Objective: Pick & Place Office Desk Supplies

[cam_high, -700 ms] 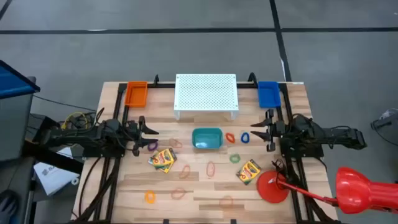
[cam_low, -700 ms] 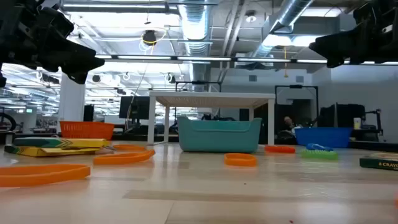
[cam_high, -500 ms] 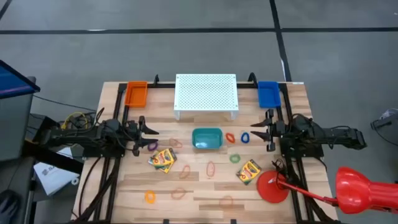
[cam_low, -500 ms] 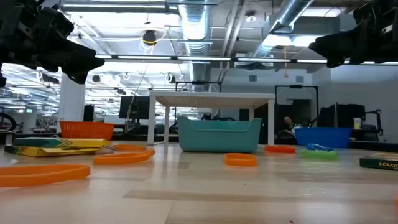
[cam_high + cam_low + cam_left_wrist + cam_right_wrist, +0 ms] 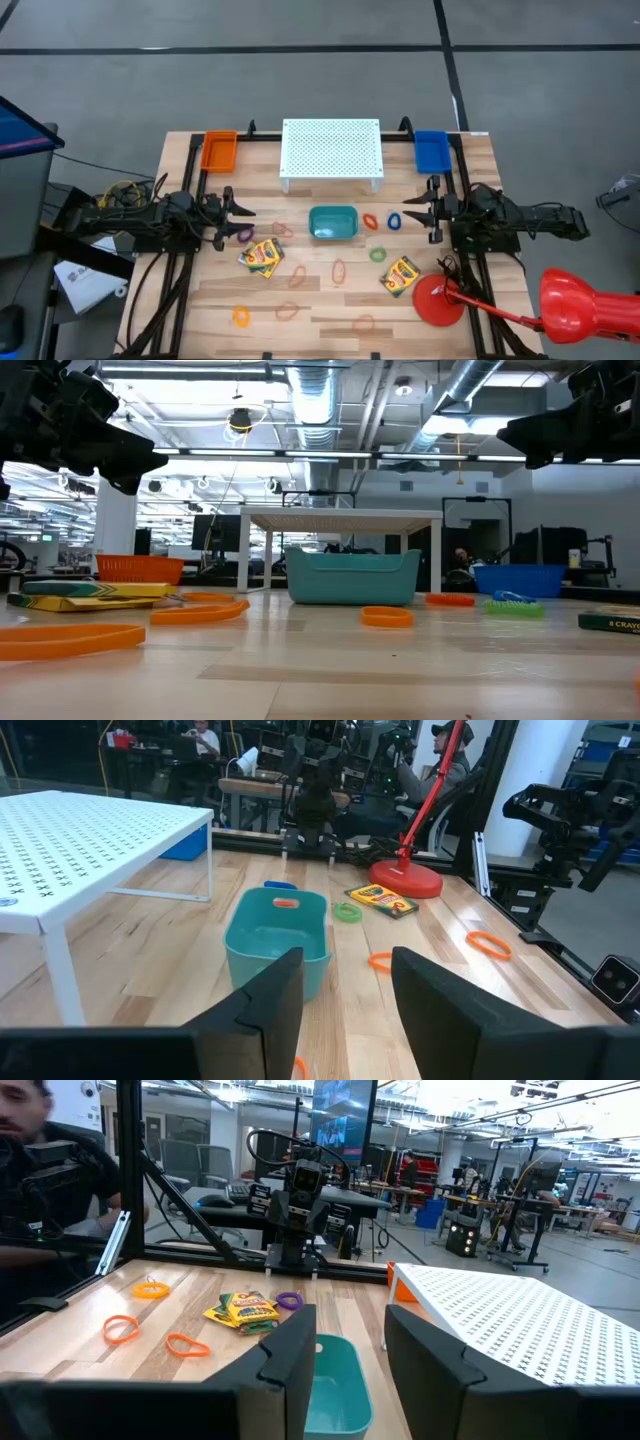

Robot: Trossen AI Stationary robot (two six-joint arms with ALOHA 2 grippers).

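Note:
Several rubber-band loops lie flat on the wooden table: orange ones [image 5: 338, 270], a red one [image 5: 370, 221], a blue one [image 5: 394, 220], a green one [image 5: 377, 255] and a purple one [image 5: 246, 232]. Three yellow-and-green crayon boxes lie flat, two stacked left of centre [image 5: 261, 256], one right [image 5: 400, 275]. My left gripper [image 5: 238, 215] hangs open and empty above the table's left side. My right gripper [image 5: 418, 211] hangs open and empty above the right side. Both point at the teal bin [image 5: 332, 222] in the middle.
A white perforated stand [image 5: 332, 150] is at the far middle, an orange tray [image 5: 219, 150] at the far left and a blue tray [image 5: 431, 150] at the far right. A red round disc [image 5: 438, 299] sits near the front right. A person [image 5: 30, 1140] shows beyond the table.

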